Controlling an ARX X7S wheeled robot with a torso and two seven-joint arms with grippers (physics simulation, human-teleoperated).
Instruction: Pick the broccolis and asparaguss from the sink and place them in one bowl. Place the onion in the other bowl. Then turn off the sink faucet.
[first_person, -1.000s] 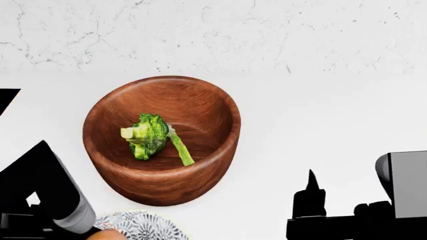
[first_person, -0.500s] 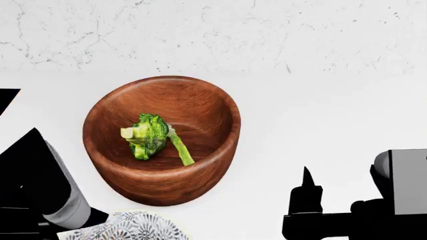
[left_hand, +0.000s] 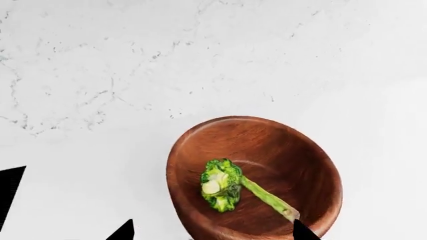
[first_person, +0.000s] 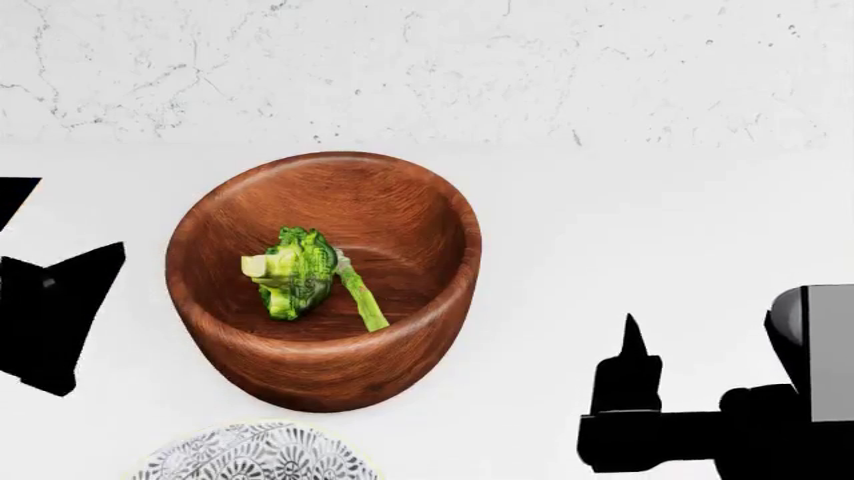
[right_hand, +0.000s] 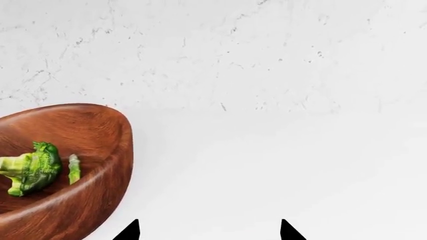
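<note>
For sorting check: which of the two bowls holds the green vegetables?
The brown wooden bowl holds the broccoli and asparagus; the white patterned bowl does not.

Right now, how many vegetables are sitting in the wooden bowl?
2: one broccoli floret near the middle of the wooden bowl, and one asparagus spear lying right beside it. Anything tucked under the floret would be hidden.

The white patterned bowl is cut off by the head view's lower edge, only its upper rim showing. In both wrist views each end effector shows only its black fingertips. The wooden bowl is cropped in the right wrist view.
</note>
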